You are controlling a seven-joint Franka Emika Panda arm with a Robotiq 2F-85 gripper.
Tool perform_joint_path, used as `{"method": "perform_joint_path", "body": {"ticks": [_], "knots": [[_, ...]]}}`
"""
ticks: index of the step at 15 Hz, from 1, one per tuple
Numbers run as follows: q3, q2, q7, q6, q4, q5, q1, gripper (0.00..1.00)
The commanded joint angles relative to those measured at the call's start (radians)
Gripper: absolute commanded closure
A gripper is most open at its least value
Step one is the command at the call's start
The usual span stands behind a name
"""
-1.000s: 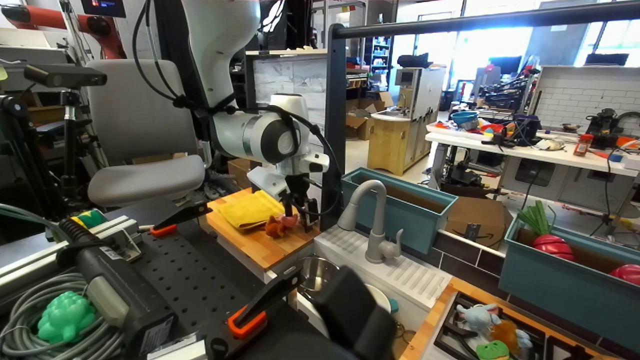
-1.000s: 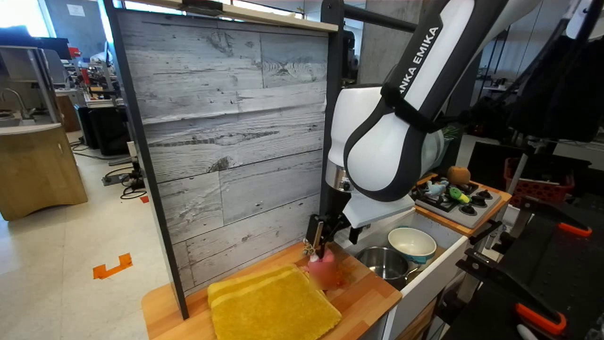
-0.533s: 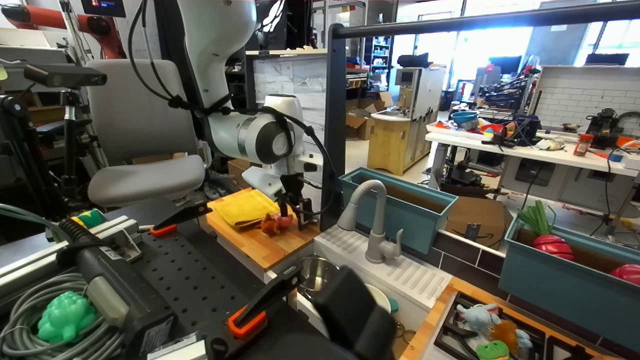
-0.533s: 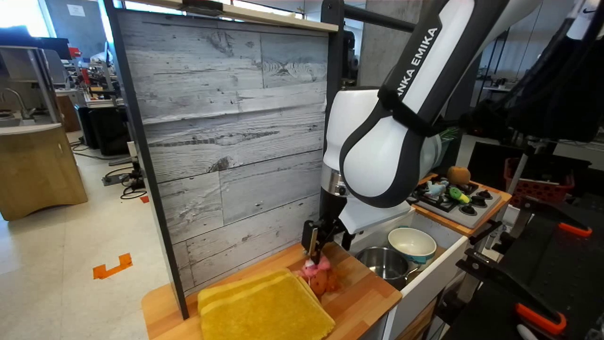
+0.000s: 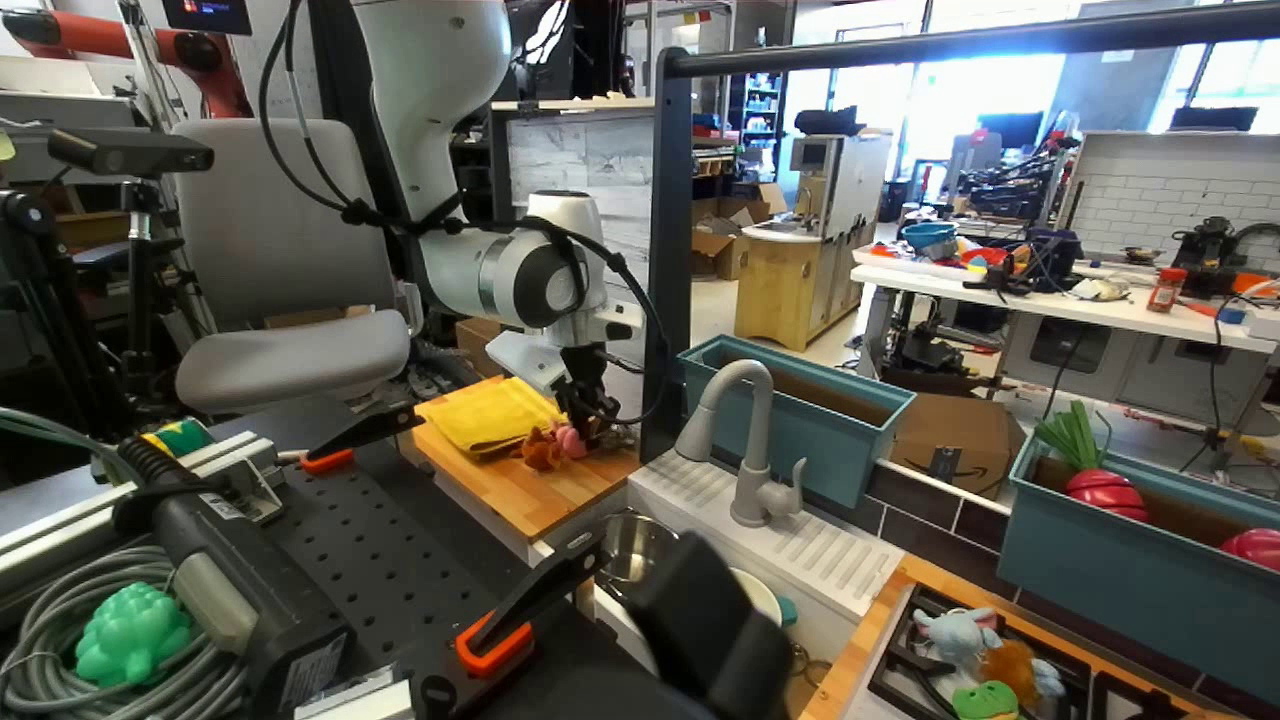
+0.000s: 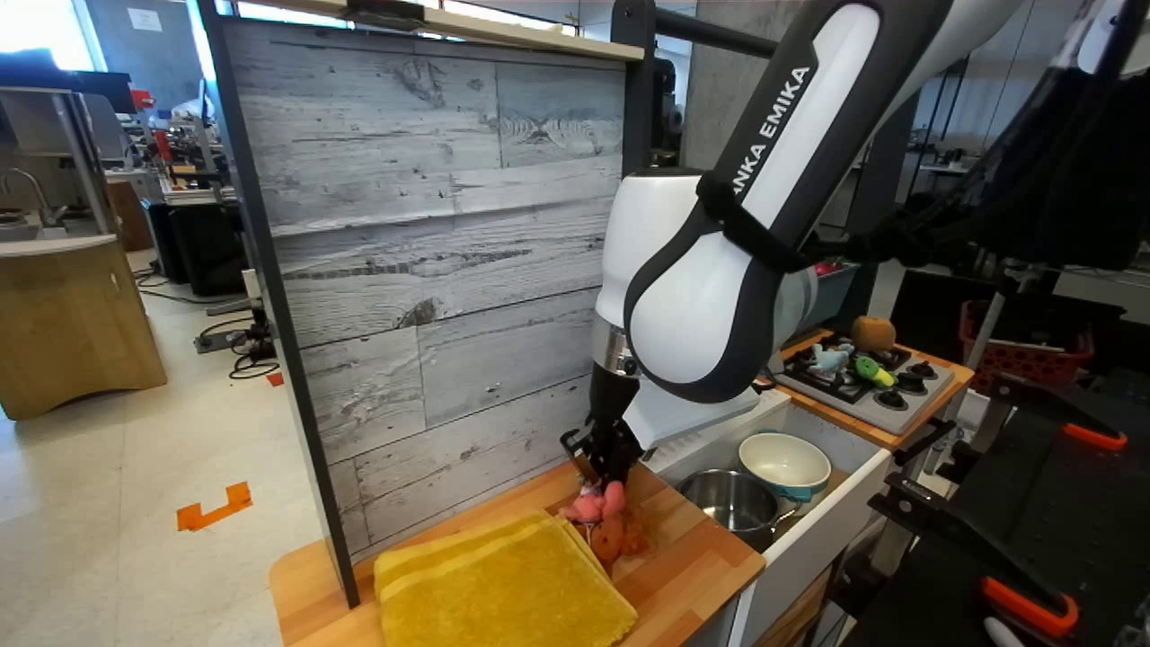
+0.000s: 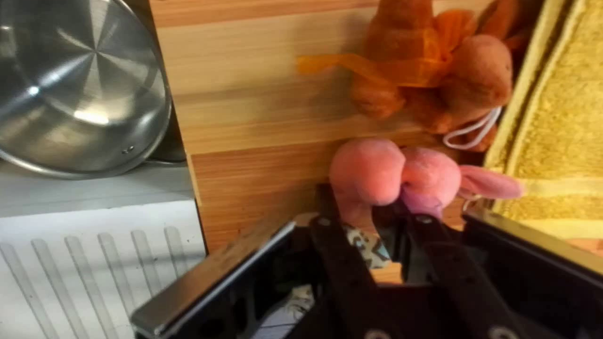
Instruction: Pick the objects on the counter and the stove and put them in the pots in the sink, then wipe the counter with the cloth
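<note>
The jaws stand partly together at the pink toy (image 7: 379, 172), whether pinching it one cannot tell, which is just beside the yellow cloth (image 7: 565, 117); the step seems grasping, and next should call for lifting away from this cloth toward the steel pot (image 7: 85, 94).

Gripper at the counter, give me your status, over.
Gripper low at pink plush toy on wooden counter, grip unconfirmed. Orange plush toy close alongside. Patterned item below gripper, partly hidden.

The pincer (image 7: 370, 221) has drawn its jaws much closer together at the pink toy (image 7: 370, 170).
</note>
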Motion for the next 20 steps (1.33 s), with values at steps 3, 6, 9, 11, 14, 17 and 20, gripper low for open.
{"method": "perform_joint_path", "body": {"ticks": [3,6,9,11,14,17,20], "knots": [[0.032,0.056,-0.033,-0.027,0.086,0.038,-0.019,1.00],[0.034,0.035,-0.028,-0.024,0.061,0.052,-0.030,1.00],[0.044,-0.094,-0.022,0.015,-0.121,0.071,-0.033,1.00],[0.046,-0.173,-0.019,-0.016,-0.228,0.084,-0.033,1.00],[-0.023,-0.273,0.035,0.075,-0.386,0.096,0.014,1.00],[-0.191,-0.377,0.099,0.236,-0.554,0.093,0.124,1.00],[-0.381,-0.421,0.085,0.234,-0.656,0.117,0.209,1.00]]}}
